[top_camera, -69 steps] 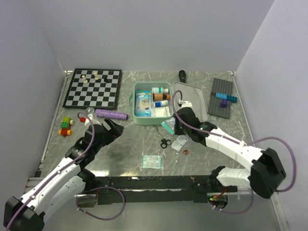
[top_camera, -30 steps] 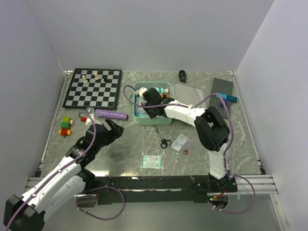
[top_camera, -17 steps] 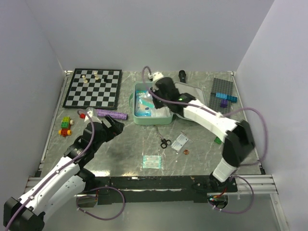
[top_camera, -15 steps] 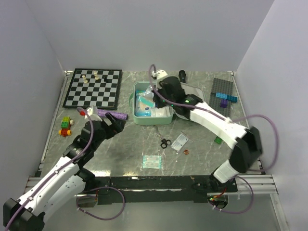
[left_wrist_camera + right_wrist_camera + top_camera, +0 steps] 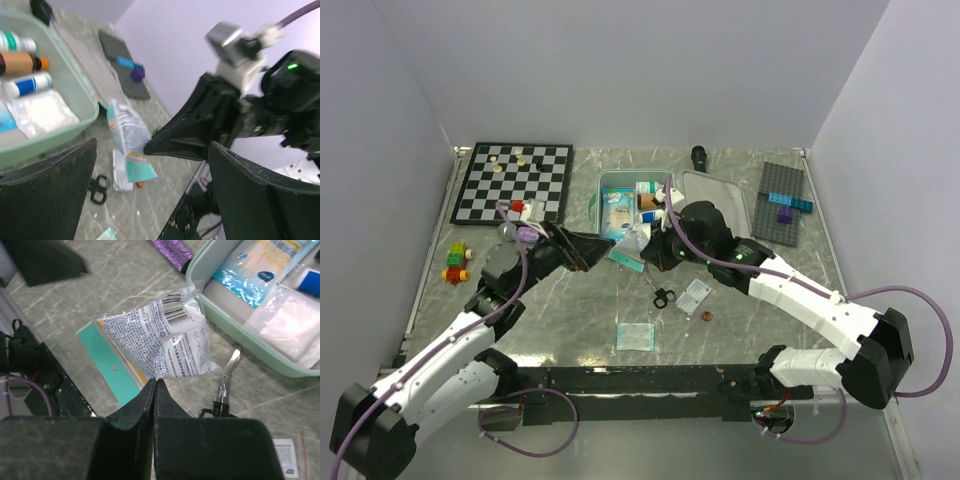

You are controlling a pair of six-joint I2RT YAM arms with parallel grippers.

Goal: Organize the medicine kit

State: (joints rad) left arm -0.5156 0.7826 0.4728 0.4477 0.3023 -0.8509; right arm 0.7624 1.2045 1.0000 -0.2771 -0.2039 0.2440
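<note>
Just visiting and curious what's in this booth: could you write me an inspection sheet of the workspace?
Surface: grey marbled table, no damage seen.
Job's things: medicine kit open, bottles and pouches inside; scissors and two sachets lie outside.
Clutter: chessboard, toy blocks, grey baseplate.
Grippers: left gripper open, empty; right gripper shut on clear packet.
Cables: purple cables hang in loose loops.
Surroundings: plain white walls.

Chessboard (image 5: 512, 183) far left; grey baseplate (image 5: 778, 186) far right.
</note>
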